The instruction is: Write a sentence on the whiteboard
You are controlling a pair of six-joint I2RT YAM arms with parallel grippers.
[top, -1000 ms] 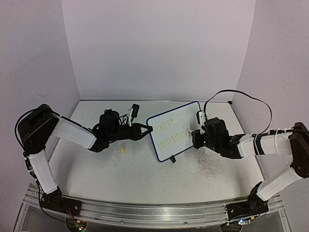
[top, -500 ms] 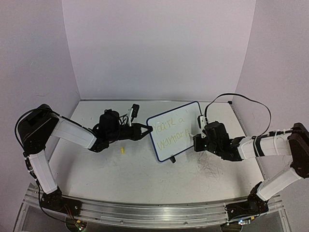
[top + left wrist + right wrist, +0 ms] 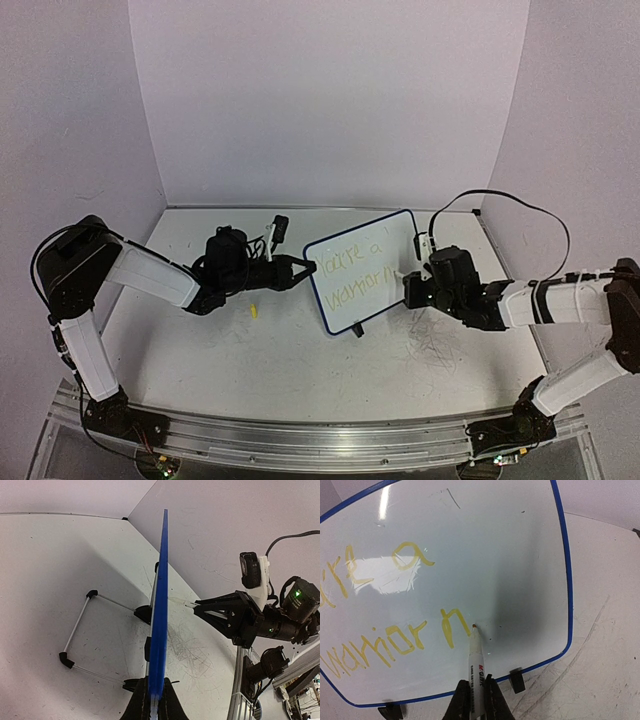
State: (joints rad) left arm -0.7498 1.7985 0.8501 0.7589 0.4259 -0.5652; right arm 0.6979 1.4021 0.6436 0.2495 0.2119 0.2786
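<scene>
**A:** From above?
**B:** The whiteboard [image 3: 372, 300] stands tilted, centre-right; the left gripper [image 3: 303, 266] pinches its left edge; the right gripper [image 3: 403, 274] is at its right side; two lines of the sentence [image 3: 350, 284] show.
**A:** Left wrist?
**B:** Clamped on the blue rim; board edge-on.
**A:** Right wrist?
**B:** Closed around the marker [image 3: 476, 667]; its tip touches just after the second line's "n"; probably more to write.
</scene>
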